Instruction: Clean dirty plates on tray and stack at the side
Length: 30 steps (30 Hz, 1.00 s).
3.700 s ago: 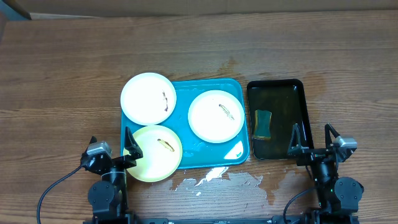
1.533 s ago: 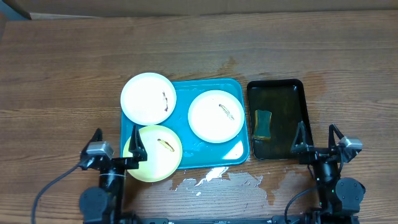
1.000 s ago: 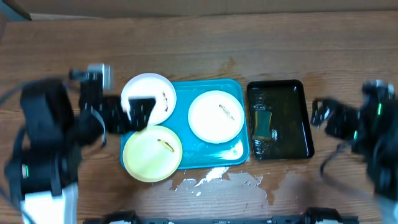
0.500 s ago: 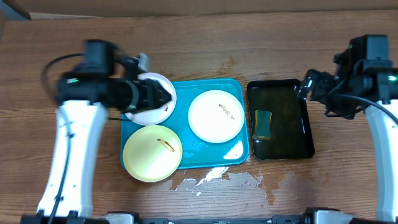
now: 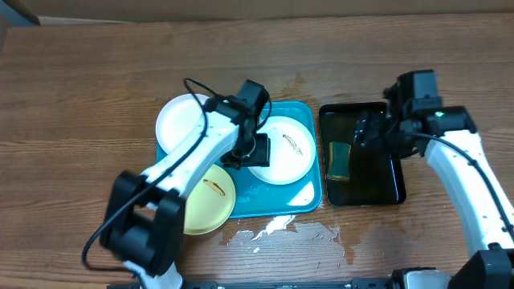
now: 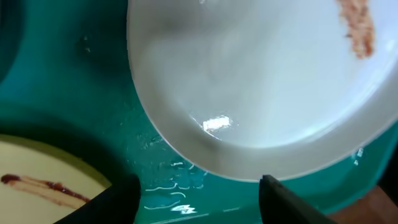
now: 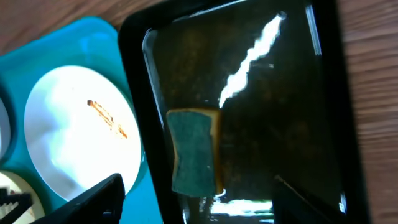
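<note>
Currently we find nothing stacked at the side. On the tray (image 5: 273, 205) lie a white plate (image 5: 183, 124) overhanging the far left corner, the pale yellow plate (image 5: 210, 193) overhanging the near left corner, and a second white plate (image 5: 283, 152) flat to the right of centre, a brown smear in its middle. Our left tool (image 5: 245, 152) hangs low over that second plate's left rim with its fingers (image 6: 115, 199) spread. In the left wrist view the rim curves across the gap between them and nothing is pinched. Our right tool (image 5: 363, 131) is over the black tray (image 5: 379, 172), which sits just beside the turquoise one on its right, and it too is spread and empty. We judge that the coming move turns on how that tool stands to the sponge (image 5: 340, 159). The sponge lies in the left half of the black tray, a little nearer and to the left of the tool, its long axis running near to far. In the right wrist view it shows beyond the two fingertips with its narrow width across the gap, so we reckon moving over it and dropping would let the tool close on its long sides. The right arm is clearly the nearer to it, while the left looks better placed to steady the plate.
</note>
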Available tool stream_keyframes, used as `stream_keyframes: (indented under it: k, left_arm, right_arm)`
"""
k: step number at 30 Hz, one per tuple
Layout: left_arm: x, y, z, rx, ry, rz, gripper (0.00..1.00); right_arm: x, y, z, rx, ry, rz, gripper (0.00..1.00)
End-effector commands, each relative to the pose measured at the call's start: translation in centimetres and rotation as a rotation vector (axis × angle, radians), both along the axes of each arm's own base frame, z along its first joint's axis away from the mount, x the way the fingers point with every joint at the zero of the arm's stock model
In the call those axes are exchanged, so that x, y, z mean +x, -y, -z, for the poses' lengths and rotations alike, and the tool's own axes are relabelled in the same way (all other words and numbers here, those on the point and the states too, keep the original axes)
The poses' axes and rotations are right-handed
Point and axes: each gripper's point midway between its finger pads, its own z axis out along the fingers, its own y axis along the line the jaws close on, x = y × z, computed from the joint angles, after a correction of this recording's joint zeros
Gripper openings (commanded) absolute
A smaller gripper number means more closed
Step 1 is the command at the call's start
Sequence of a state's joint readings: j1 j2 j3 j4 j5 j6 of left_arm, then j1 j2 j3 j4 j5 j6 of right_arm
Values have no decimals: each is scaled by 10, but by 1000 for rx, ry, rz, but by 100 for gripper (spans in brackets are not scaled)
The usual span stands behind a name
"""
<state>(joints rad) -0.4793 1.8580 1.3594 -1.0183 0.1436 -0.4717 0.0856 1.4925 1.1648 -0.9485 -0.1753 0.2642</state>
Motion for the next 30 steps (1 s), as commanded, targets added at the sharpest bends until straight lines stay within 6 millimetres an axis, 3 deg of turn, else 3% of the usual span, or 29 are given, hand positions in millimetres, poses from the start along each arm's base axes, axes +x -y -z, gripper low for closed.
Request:
stream_keyframes:
  k: [1, 7, 16, 22, 30]
  left_arm:
    - [-5, -8, 29, 77, -62, -25, 63]
    - [-9, -10, 49, 106, -113, -24, 62]
    - [0, -12, 52, 123, -72, -25, 55]
    - [6, -9, 53, 108, -49, -26, 43]
    - [8, -8, 53, 105, -43, -26, 46]
  right_arm:
    - [0, -7, 11, -16, 22, -25, 77]
    - [3, -8, 29, -21, 51, -30, 77]
    - [8, -2, 55, -51, 109, -14, 76]
    - [16, -3, 61, -50, 170, -18, 75]
    - [5, -12, 79, -11, 115, -46, 74]
